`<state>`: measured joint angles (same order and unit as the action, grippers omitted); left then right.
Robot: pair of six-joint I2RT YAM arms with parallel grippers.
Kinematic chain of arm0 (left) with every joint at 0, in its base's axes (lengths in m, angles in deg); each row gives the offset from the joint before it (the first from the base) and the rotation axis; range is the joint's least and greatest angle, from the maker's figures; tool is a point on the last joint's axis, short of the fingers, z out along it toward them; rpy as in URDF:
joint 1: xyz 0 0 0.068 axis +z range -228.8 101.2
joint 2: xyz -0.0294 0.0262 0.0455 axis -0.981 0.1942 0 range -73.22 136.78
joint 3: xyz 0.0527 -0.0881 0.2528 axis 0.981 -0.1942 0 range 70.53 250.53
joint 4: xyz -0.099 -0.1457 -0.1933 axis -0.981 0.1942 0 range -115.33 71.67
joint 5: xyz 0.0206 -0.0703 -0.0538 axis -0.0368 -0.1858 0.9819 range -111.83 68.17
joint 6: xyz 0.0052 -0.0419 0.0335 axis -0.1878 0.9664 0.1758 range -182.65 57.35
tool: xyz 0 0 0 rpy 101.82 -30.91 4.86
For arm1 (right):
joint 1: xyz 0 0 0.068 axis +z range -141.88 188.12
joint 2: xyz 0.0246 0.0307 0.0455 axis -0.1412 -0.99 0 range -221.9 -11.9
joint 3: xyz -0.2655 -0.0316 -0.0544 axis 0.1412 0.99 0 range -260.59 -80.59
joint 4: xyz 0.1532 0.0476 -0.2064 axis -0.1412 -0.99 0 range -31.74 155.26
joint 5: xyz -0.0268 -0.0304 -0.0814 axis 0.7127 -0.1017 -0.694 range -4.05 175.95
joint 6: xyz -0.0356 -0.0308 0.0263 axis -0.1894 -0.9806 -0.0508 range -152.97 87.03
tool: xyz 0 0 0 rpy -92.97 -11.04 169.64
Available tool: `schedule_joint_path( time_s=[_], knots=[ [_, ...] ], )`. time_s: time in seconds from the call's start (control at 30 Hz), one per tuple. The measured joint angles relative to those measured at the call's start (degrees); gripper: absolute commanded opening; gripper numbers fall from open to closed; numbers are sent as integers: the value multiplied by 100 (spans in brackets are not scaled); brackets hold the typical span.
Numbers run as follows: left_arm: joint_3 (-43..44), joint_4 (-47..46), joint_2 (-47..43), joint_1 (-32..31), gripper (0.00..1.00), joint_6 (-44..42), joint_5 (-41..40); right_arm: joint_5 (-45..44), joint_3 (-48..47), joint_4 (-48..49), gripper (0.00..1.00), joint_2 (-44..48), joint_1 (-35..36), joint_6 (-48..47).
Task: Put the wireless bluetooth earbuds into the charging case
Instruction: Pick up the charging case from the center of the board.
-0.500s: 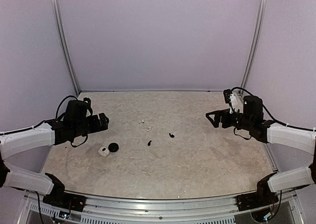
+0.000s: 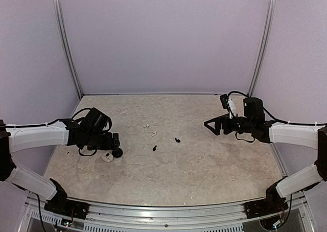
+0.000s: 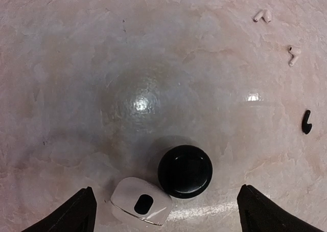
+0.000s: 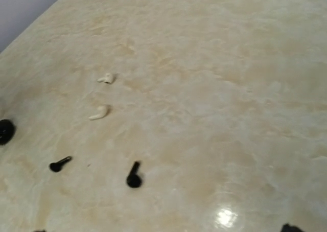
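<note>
Left pincer (image 2: 113, 142) lowered over black case (image 3: 185, 170), right pincer (image 2: 210, 125) moved inward, both splayed empty, earbuds (image 4: 133, 175) loose between them

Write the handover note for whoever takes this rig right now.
Left gripper: open, empty, hovering by the white case and black case, which sit side by side at the table's left.
Right gripper: open, empty, over the right side, clear of everything.
Loose mid-table: white earbud, second white earbud, black earbud, second black earbud.
Done: nothing inserted.
Left: all four earbuds.
</note>
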<state>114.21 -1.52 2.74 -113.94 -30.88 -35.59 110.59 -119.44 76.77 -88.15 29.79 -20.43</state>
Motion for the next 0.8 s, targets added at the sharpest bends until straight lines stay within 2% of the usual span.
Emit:
schedule_joint_path(
  time_s=[0.4, 0.8],
  knots=[
    [7, 920, 535, -212, 83, 282, -264, 496, 0, 125, 99, 0, 31, -46],
    [11, 970, 776, 87, 69, 201, -129, 645, 0, 304, 100, -35, 35, -46]
  ],
)
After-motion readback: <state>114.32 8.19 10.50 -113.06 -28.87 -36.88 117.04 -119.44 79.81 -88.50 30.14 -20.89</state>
